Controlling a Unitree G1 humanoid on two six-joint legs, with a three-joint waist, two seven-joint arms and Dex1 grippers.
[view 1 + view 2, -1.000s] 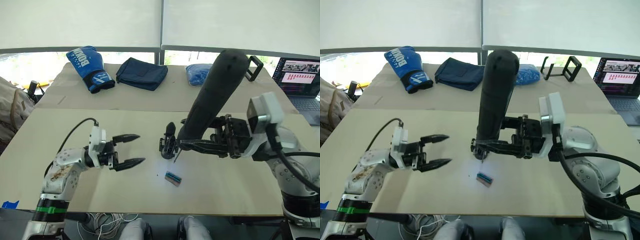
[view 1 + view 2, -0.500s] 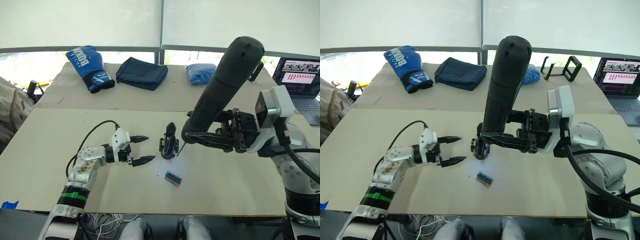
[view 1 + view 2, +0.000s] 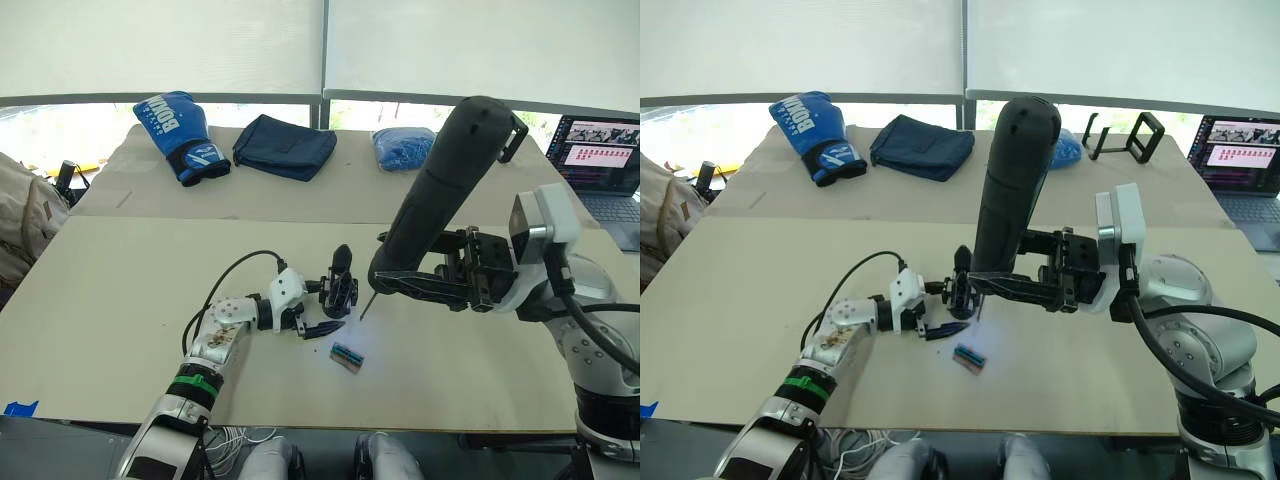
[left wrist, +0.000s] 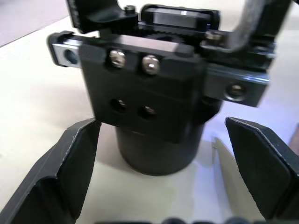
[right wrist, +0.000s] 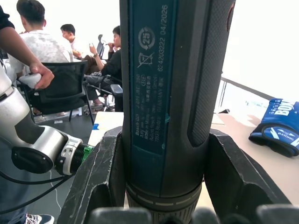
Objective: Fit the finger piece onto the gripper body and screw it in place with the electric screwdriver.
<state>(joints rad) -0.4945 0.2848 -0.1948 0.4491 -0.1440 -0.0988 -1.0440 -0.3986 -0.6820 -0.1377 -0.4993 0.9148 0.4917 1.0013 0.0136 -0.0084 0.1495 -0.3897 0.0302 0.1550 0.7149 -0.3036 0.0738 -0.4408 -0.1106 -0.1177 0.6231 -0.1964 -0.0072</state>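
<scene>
- Since the earlier frames, the left gripper [image 3: 322, 308] has been advanced across the table [image 3: 120, 290] up to the gripper body [image 3: 340, 290], and the electric screwdriver [image 3: 430, 205] has been shifted slightly, its bit now just right of the body.
- The left gripper's fingers [image 4: 65, 172] are spread, one on each side of the body's round base; in the left wrist view, gaps are seen between both fingers and the base.
- The gripper body is stood upright near the middle of the near table, with one pointed black finger raised at its top.
- The electric screwdriver is clamped between the fingers of the right gripper [image 3: 985, 285], tilted with its thick end raised toward the windows and its thin bit pointed down beside the gripper body.
- A pale glow is cast on the table beneath the bit.
- A small green-and-brown block [image 3: 347, 356] is lain just in front of the gripper body, apart from it.
- The finger piece can be told apart at the top of the body.
- On the far table, a blue boxing glove [image 3: 180, 135], a dark folded cloth [image 3: 285, 146] and a laptop [image 3: 600, 160] are placed.
</scene>
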